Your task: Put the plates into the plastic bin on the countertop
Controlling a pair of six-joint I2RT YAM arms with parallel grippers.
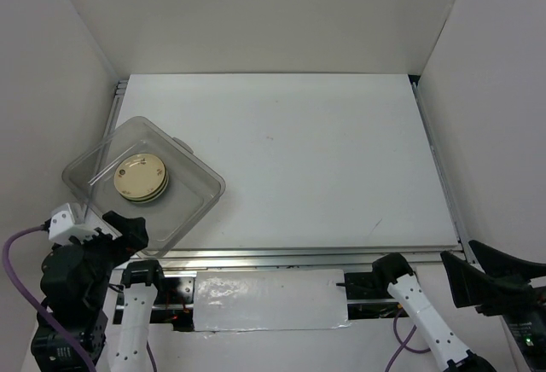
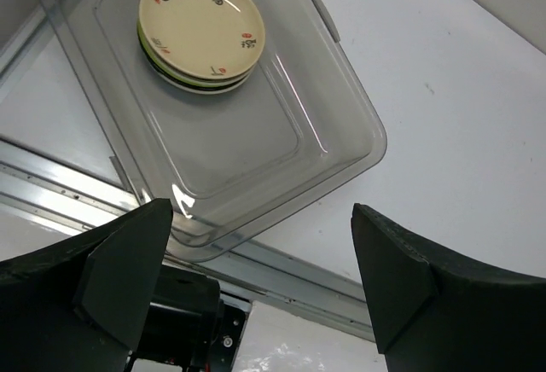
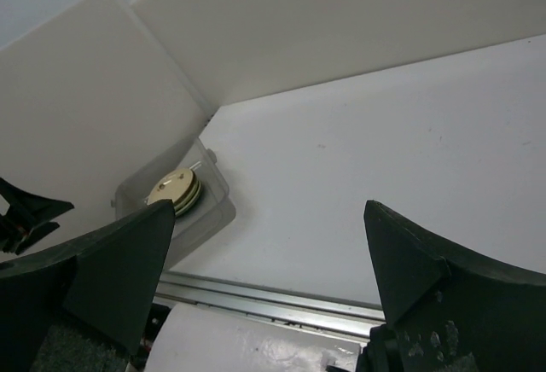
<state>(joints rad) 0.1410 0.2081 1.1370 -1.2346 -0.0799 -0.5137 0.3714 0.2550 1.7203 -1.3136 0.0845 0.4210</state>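
Clear plastic bin holds stacked plates, motifs clearest from the left wrist; left gripper and right gripper gape empty.

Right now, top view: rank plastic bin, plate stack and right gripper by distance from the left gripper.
1. plastic bin: near corner just ahead of the left gripper.
2. plate stack: inside the bin, farther back.
3. right gripper: far right, near side.
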